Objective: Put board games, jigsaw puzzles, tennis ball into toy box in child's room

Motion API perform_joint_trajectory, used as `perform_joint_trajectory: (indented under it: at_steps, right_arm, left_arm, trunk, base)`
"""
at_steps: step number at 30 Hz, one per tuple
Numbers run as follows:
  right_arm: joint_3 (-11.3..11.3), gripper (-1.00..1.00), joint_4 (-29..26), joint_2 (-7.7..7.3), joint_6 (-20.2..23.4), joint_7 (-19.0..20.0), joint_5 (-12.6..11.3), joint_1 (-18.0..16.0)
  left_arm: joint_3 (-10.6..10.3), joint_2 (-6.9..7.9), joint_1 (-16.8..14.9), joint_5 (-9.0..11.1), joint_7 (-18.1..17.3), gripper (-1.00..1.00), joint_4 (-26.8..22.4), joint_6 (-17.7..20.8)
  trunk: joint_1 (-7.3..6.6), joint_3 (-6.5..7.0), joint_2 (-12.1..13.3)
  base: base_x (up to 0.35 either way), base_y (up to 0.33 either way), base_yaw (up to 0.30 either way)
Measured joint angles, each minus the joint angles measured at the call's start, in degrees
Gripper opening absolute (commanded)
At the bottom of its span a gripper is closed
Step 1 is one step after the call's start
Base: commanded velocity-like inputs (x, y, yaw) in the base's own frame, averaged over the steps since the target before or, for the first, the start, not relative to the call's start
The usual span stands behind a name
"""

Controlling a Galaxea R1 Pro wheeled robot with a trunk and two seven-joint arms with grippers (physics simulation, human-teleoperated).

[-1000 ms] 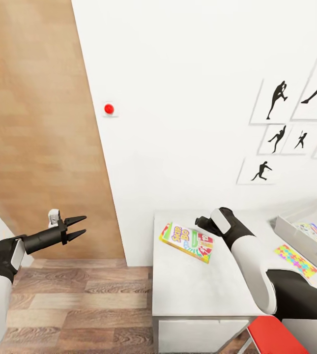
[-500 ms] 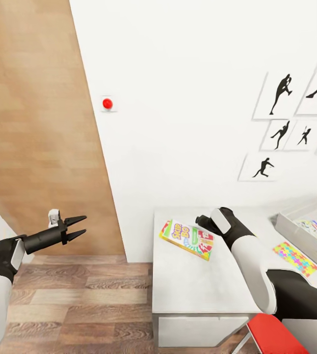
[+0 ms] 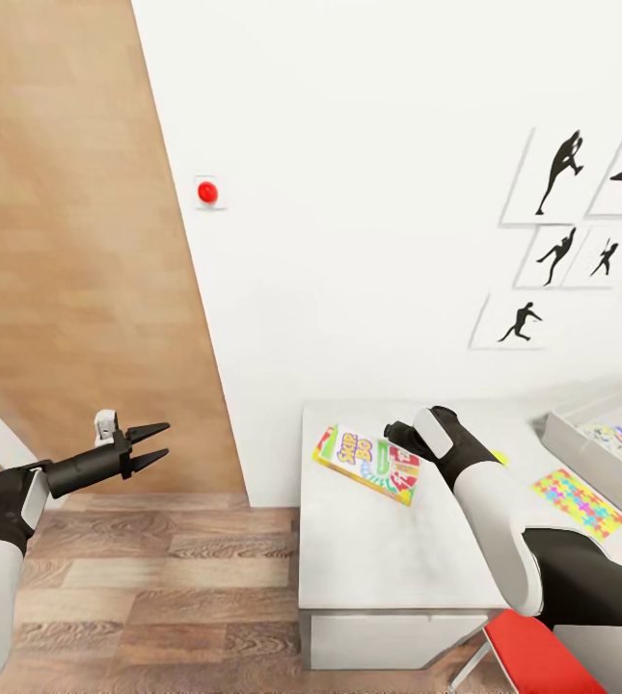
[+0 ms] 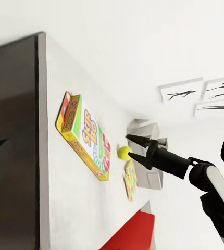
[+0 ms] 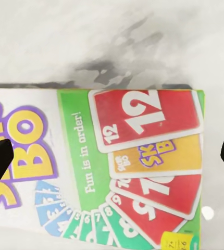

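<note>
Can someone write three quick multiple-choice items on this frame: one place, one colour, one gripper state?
1. Where does the card game box lie?
A. on the white table
B. on the wood floor
C. inside the grey toy box

2. What colour is the ball on the table?
A. red
B. yellow-green
C. blue

3. How does the right gripper stand?
A. shut on the ball
B. shut on the card game box
C. open above the card game box

Answers:
1 A: the card game box lies flat on the white table, apart from the toy box.
2 B: the left wrist view shows the ball yellow-green.
3 C: the right gripper has its fingers spread, with the box lid between them in the right wrist view.
</note>
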Motion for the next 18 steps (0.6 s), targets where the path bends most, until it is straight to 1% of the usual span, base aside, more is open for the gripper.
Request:
perform_joint_trajectory:
  at_steps: [18]
  right_arm:
    - [-0.1,1.0,0.0,-0.22,0.0,0.0,0.0,0.0]
  left_arm:
    - [0.0,0.0,0.0,0.0,0.0,1.0,0.0,-0.1]
  trunk:
    - [0.0,-1.7,0.0]
  base:
    - [0.0,0.0,0.0]
